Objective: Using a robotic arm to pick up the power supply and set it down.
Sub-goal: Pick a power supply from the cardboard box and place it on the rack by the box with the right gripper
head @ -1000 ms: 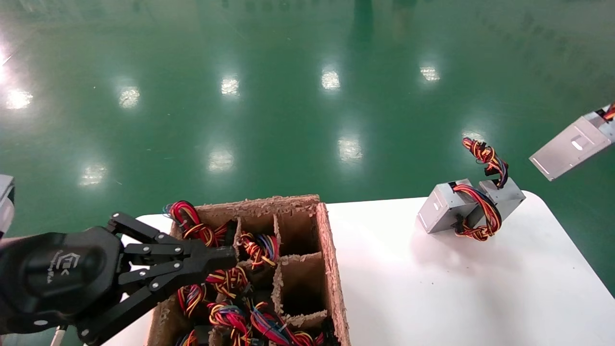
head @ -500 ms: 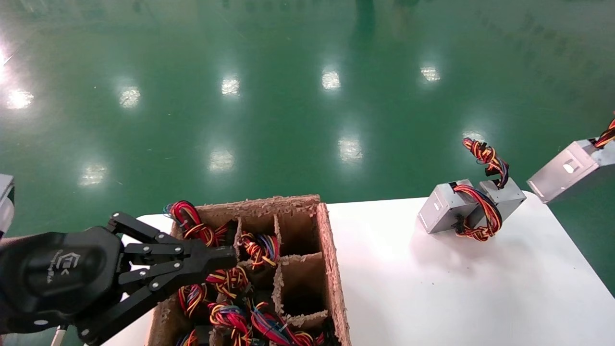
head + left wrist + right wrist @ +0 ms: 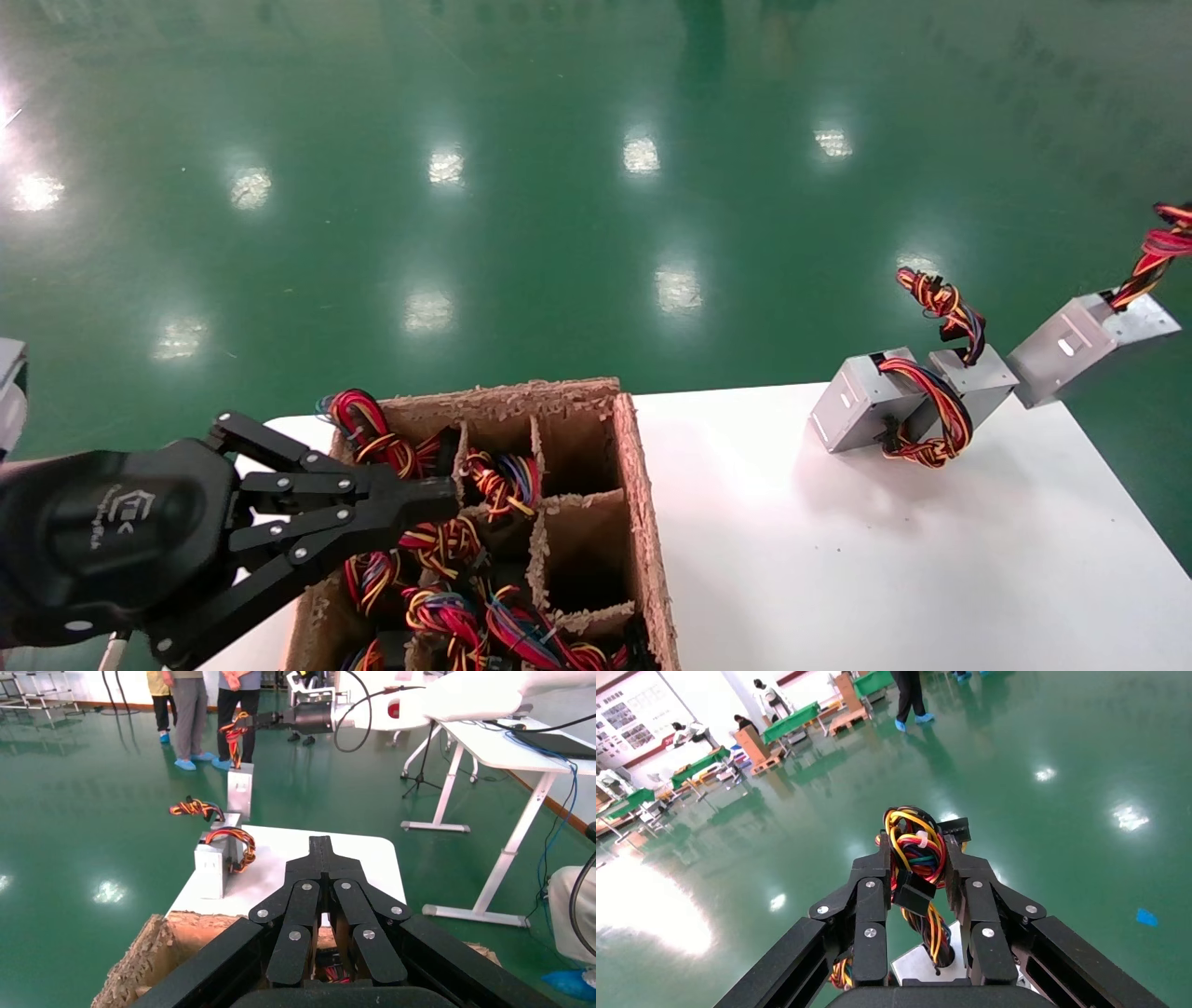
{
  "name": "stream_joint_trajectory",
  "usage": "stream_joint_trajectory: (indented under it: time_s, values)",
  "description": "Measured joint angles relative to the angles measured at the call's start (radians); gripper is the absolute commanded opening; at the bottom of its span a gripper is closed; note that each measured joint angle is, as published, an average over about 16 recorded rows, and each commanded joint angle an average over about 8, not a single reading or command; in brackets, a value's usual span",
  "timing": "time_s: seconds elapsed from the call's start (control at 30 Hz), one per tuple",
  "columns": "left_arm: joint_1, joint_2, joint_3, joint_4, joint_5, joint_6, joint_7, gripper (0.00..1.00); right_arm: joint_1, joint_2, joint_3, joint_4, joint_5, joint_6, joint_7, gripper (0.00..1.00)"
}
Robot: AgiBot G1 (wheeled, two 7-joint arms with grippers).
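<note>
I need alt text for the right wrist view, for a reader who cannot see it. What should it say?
The right pincer is shut on the twisted red, yellow and orange wire bundle of a silver power supply, which hangs below the black fingers. Behind it stretches a glossy green floor, with distant green tables and people standing.

head cam looks down over the left gripper (image 3: 424,508) at the divided box (image 3: 643,522) beneath it. left wrist cam sits close behind the same gripper (image 3: 322,846), facing ahead to the two supplies (image 3: 219,860), also in head view (image 3: 908,396). right wrist cam looks along its gripper (image 3: 916,855) at green floor.
</note>
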Motion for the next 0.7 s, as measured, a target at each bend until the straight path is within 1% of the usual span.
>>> stream_joint_trajectory:
  time_s: [0.7]
  values:
    - [0.0,0.0,0.0,0.0,0.0,0.0,0.0,0.0,-0.011,-0.055,-0.024,-0.082,-0.034,0.012,-0.028,0.0]
